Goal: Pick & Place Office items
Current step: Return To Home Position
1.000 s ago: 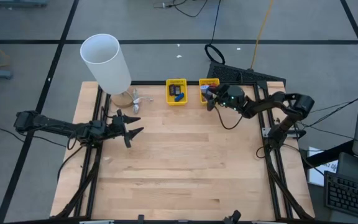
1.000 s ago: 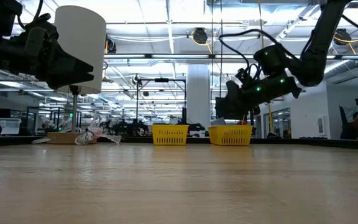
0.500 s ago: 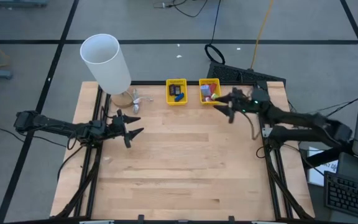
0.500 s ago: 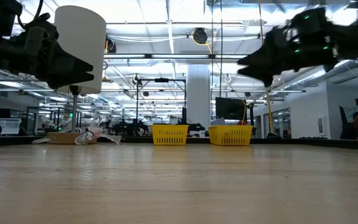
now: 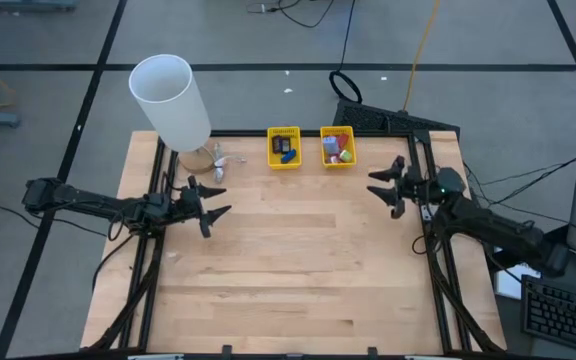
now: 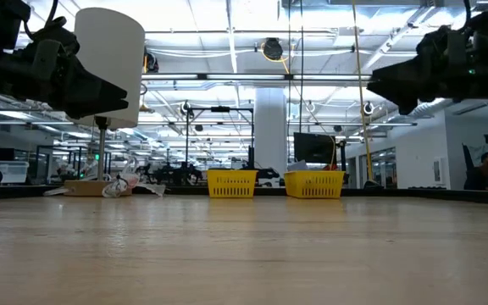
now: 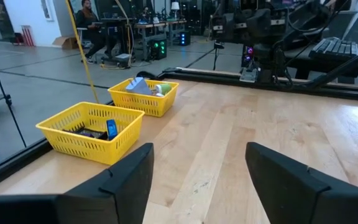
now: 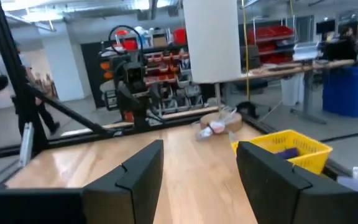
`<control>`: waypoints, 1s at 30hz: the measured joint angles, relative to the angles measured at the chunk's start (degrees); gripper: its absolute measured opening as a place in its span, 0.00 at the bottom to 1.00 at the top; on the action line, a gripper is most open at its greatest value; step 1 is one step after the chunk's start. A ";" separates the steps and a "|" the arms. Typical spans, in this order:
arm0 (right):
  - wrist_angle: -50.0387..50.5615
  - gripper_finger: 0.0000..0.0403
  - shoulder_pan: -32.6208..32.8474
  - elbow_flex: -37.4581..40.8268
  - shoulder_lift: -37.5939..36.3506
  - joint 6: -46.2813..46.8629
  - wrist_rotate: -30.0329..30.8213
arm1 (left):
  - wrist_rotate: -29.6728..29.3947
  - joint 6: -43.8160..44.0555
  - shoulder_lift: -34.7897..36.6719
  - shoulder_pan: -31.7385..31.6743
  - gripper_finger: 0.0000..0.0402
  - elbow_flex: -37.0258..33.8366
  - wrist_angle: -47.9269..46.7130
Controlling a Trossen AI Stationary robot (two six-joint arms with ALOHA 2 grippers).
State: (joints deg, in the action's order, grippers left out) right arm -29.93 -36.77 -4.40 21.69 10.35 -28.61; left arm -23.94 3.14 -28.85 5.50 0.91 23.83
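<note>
The right hand is hovering above the right edge of the wooden surface, with its fingers spread wide and gripping nothing. The left hand is waiting over the left side, also wide open and empty. The office items are lying inside two yellow baskets at the far edge. A blue piece is resting in the basket nearer the white cylinder. A red piece is sitting in the other basket.

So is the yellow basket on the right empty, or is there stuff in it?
It has stuff in it. From above, the right yellow basket shows small items inside, one of them red.
</note>
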 joint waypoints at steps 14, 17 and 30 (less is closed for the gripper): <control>23.06 0.48 0.75 0.77 -21.31 -0.60 -2.39 | 0.00 0.13 -0.01 0.00 0.67 0.00 0.02; 22.74 0.48 1.81 2.07 -21.19 -2.04 -2.94 | -0.01 0.13 -0.01 0.00 0.67 0.00 0.02; 23.28 0.48 2.89 3.56 -20.15 -0.56 -10.47 | 0.00 0.11 -0.01 0.00 0.68 0.00 0.25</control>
State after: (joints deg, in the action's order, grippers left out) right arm -6.65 -33.89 -0.84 1.54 9.79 -39.08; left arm -23.94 3.25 -28.86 5.50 0.91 24.09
